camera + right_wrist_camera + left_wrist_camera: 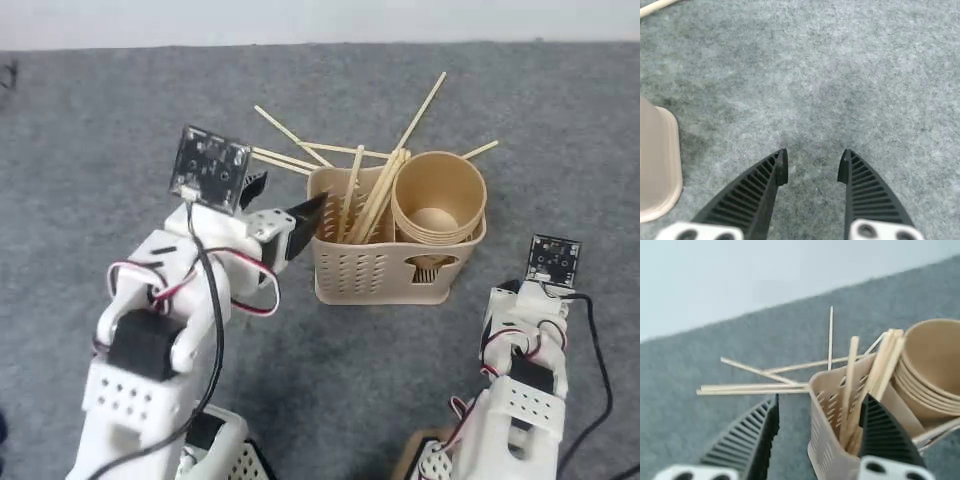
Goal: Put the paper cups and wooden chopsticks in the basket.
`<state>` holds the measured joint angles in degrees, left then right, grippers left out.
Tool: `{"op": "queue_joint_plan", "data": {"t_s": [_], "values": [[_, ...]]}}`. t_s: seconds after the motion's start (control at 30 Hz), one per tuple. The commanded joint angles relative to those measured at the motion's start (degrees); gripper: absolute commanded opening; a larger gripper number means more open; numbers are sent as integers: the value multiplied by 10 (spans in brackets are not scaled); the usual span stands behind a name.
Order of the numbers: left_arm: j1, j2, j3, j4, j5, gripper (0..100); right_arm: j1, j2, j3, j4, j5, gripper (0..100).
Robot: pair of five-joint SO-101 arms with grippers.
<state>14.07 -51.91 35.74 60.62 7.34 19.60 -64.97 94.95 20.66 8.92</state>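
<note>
While its jaws stand spread wide, the left claw [820, 412] grasps nothing and sits at the left end of the basket [380, 270], with the corner of that end between its two fingers [760, 435]. Inside the basket, a bundle of standing chopsticks [375, 195] leans in the left part, and the stacked paper cups [437, 200] fill the right part, mouths up. Several loose chopsticks [290, 160] lie crossed on the grey carpet [120, 120] just beyond the basket's far left corner. The right claw [812, 167] is likewise released, jaws apart over bare carpet, near and to the right of the basket, well apart from the cups and touching nothing
</note>
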Motion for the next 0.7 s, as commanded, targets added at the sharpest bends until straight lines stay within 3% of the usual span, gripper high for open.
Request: {"op": "queue_joint_plan", "data": {"t_s": [0.0,0.33,0.43,0.57,0.67], "values": [[-4,80,-51,-4,16,250,-3,-7,12,1,9,177],[-9,308,-246,168,14,245,-3,-7,12,1,9,177],[-5,331,-270,203,14,183,-3,-7,12,1,9,177],[-4,347,-274,212,-27,16,-3,-7,12,1,9,177],[-10,345,-278,211,-54,13,-3,-7,12,1,9,177]]}}
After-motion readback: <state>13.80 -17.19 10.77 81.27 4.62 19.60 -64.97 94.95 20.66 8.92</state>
